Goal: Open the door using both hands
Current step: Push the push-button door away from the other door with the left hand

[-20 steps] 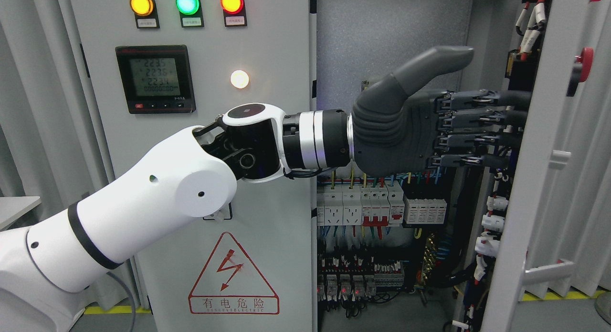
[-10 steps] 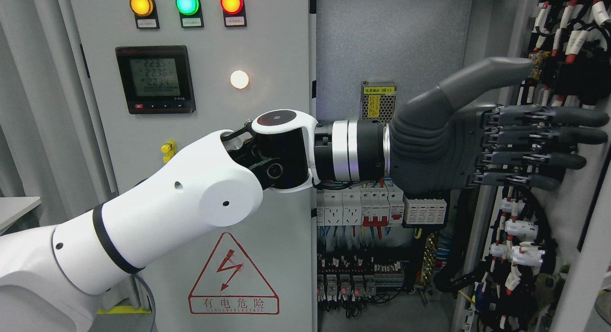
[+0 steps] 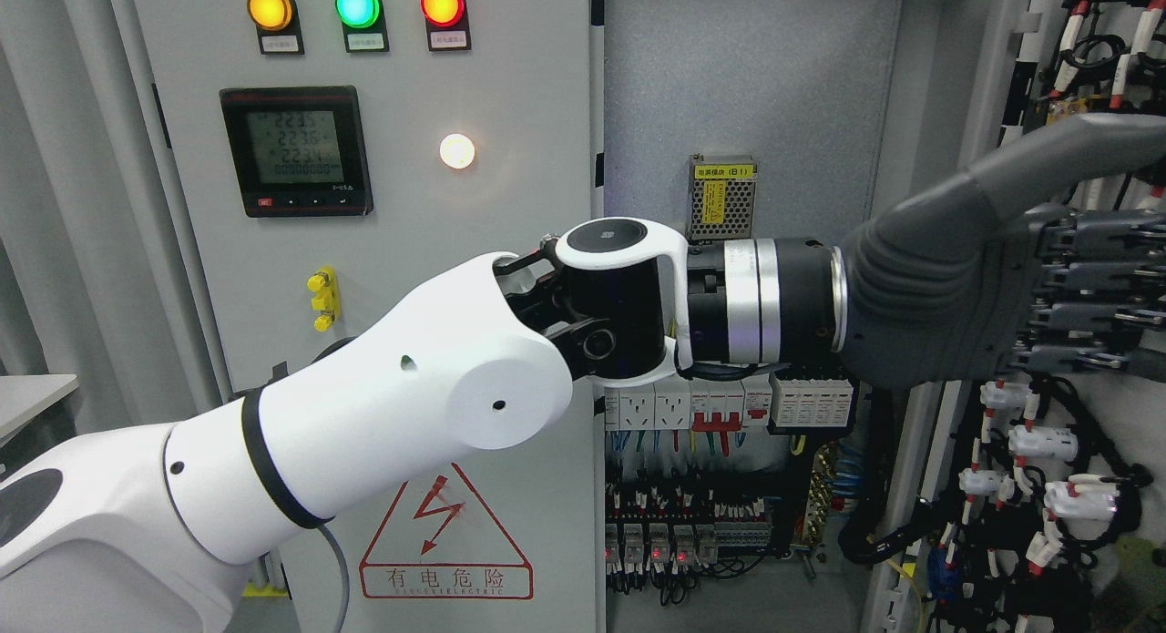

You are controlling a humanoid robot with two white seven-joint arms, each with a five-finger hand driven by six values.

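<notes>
1. The left robot hand point(image 3: 1048, 278) reaches across from 8 o'clock to the 3 o'clock edge, palm flat, fingers point(image 3: 1093, 291) straight and spread, thumb raised, holding nothing.
2. The cabinet stands open; its grey back panel point(image 3: 747, 68) and breaker row point(image 3: 720, 403) lie clear between the closed left door point(image 3: 410, 278) and the hand.
3. The right door point(image 3: 1048, 487), wiring side showing, sits swung wide at 3 to 5 o'clock, behind the fingers; contact cannot be told.

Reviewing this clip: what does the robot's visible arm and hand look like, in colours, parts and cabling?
The left arm has glossy white shells with a black band, a black joint under a white cap with a dark disc, then a silver and black wrist ring. A grey cable hangs below. The left hand is dark grey rubbery material, ribbed at the thumb base, with jointed metal-linked fingers.
</notes>
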